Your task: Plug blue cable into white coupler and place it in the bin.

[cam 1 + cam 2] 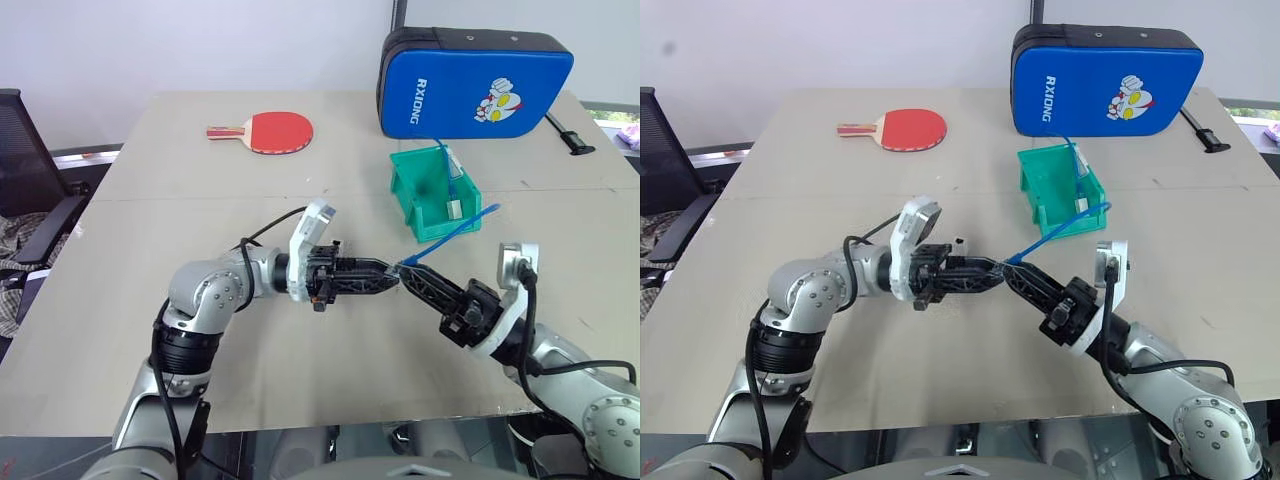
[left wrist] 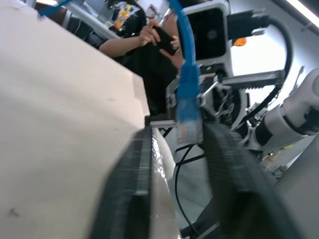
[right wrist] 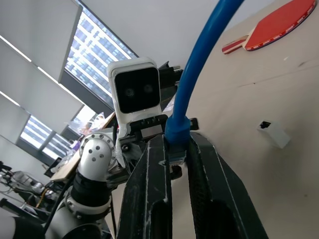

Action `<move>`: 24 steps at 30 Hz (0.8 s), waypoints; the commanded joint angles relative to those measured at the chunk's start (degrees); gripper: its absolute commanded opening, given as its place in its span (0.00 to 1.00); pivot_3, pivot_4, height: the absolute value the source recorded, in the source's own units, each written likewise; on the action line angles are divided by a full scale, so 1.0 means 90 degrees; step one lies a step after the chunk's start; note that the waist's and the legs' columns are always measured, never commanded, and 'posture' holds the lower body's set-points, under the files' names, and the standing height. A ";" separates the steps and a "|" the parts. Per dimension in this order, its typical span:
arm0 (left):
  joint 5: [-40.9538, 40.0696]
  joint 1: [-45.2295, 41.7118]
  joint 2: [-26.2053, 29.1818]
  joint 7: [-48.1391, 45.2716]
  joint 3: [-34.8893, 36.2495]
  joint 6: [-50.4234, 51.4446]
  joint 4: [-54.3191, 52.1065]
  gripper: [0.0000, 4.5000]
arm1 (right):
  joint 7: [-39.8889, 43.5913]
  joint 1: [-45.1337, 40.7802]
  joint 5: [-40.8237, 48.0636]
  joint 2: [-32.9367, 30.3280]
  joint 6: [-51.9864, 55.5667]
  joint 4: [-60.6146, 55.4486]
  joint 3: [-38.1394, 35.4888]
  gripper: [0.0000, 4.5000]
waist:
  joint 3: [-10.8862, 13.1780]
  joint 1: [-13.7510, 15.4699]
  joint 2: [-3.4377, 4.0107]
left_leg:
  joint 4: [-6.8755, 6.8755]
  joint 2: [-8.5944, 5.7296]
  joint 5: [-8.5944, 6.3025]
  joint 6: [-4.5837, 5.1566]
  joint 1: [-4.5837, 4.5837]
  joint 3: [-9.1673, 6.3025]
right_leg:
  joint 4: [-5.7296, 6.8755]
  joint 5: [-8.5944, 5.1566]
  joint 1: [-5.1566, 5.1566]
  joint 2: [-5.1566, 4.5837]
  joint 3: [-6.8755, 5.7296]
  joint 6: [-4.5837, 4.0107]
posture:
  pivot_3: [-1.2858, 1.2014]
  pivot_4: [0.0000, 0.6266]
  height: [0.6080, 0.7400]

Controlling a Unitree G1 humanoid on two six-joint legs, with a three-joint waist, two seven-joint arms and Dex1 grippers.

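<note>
The blue cable [image 1: 452, 231] runs from in front of the green bin [image 1: 405, 185] down to where my two grippers meet above the table. My right gripper [image 3: 175, 144] is shut on the cable just behind its clear plug [image 2: 189, 130]. My left gripper [image 2: 179, 132] points at it from the other side. It is open, and the plug hangs between its fingers [image 2: 137, 164] with a gap on one side. The white coupler [image 3: 274, 134], a small block with a dark socket, lies loose on the table beyond the grippers. The cable's far end is free in the air outside the bin.
A big blue padded case [image 1: 475, 82] stands behind the bin. A red table tennis paddle [image 1: 275, 131] lies at the back of the table. A black chair [image 1: 25, 170] is off the table's left side. A person holding a phone [image 2: 149, 37] is nearby.
</note>
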 commanded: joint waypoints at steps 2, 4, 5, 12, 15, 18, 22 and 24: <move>0.1466 0.0321 0.0043 0.1187 0.0750 -0.2012 0.0377 0.72 | -0.0001 0.0159 -0.0205 0.0052 -0.0223 -0.0078 -0.0132 0.00 | 0.0000 0.0025 0.0000 | -0.0001 0.0000 0.0000 0.0000 -0.0002 0.0001 | 0.0000 0.0004 0.0000 -0.0003 -0.0001 -0.0007 | 0.52 0.24 0.93; 0.2061 0.0352 0.0336 0.1116 0.0690 -0.2782 0.0793 0.72 | 0.0012 0.0229 -0.0355 0.0082 -0.0276 -0.0043 -0.0124 0.00 | 0.0001 0.0021 -0.0003 | -0.0001 0.0002 0.0000 0.0000 -0.0002 -0.0002 | 0.0000 0.0006 -0.0002 -0.0001 -0.0004 -0.0009 | 0.52 0.24 0.93; 0.2214 0.0296 0.0459 0.1008 0.0672 -0.2975 0.1027 0.72 | 0.0024 0.0248 -0.0424 0.0101 -0.0293 -0.0009 -0.0116 0.00 | 0.0001 0.0018 -0.0002 | 0.0000 0.0003 0.0000 0.0000 -0.0002 -0.0002 | 0.0000 0.0005 -0.0004 0.0002 -0.0004 -0.0008 | 0.52 0.24 0.93; 0.2800 -0.0209 0.0613 0.0431 0.0281 -0.3549 0.2129 0.72 | 0.0194 0.0192 -0.0773 0.0082 -0.0185 0.0194 -0.0054 0.00 | 0.0000 0.0035 -0.0005 | 0.0002 -0.0004 0.0000 0.0000 -0.0017 0.0007 | -0.0009 0.0007 -0.0007 -0.0015 -0.0006 -0.0007 | 0.52 0.24 0.93; 0.2631 -0.0053 0.0434 0.0484 0.0304 -0.3240 0.1874 0.72 | 0.0211 0.0233 -0.0886 0.0060 -0.0187 0.0180 -0.0114 0.00 | 0.0000 0.0020 -0.0006 | 0.0002 -0.0005 -0.0006 0.0010 -0.0024 0.0011 | -0.0017 0.0015 -0.0010 -0.0020 -0.0006 -0.0018 | 0.52 0.24 0.93; 0.2567 0.0220 0.0135 0.0994 0.0459 -0.2943 0.1444 0.72 | 0.0183 0.0363 -0.0957 0.0077 -0.0222 0.0083 -0.0147 0.00 | -0.0001 0.0012 -0.0005 | 0.0001 -0.0002 -0.0007 0.0011 -0.0029 0.0006 | -0.0017 0.0027 -0.0017 -0.0017 -0.0009 0.0005 | 0.52 0.24 0.93; 0.2955 0.0639 -0.0220 0.1796 0.0375 -0.3051 0.0974 0.72 | 0.0146 0.0533 -0.1103 0.0128 -0.0249 -0.0044 -0.0069 0.00 | 0.0000 0.0015 -0.0005 | 0.0000 -0.0001 -0.0007 0.0011 -0.0031 -0.0005 | -0.0011 0.0026 -0.0017 -0.0018 -0.0016 0.0009 | 0.52 0.24 0.93; 0.3220 0.0751 -0.0494 0.2316 0.0258 -0.3130 0.0929 0.72 | 0.0143 0.0581 -0.1178 0.0155 -0.0250 -0.0083 -0.0025 0.00 | -0.0001 0.0023 -0.0005 | 0.0000 -0.0001 -0.0007 0.0011 -0.0029 -0.0006 | -0.0010 0.0026 -0.0016 -0.0019 -0.0017 0.0009 | 0.52 0.24 0.93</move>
